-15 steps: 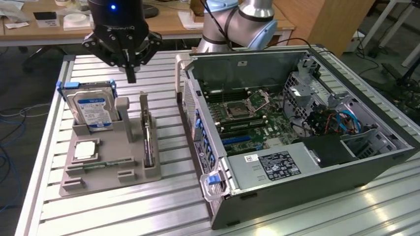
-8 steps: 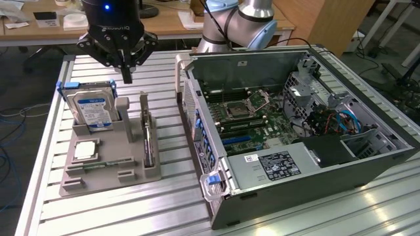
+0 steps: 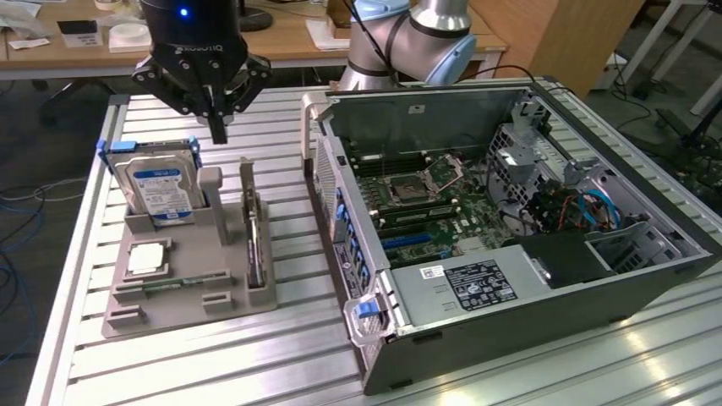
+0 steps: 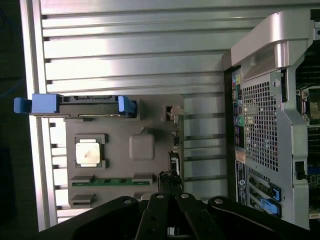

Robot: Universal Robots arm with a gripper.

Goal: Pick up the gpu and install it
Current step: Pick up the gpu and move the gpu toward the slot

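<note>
My tool (image 3: 216, 132), clenched and empty, hangs over the far end of the tray (image 3: 189, 249). The gpu (image 3: 256, 249) stands on edge in the tray's slot, below the tool and toward the camera, its long axis pointing back at my tool.

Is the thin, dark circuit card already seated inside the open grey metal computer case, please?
No, the thin dark circuit card stands on edge in the grey plastic holder, outside the computer case.
</note>
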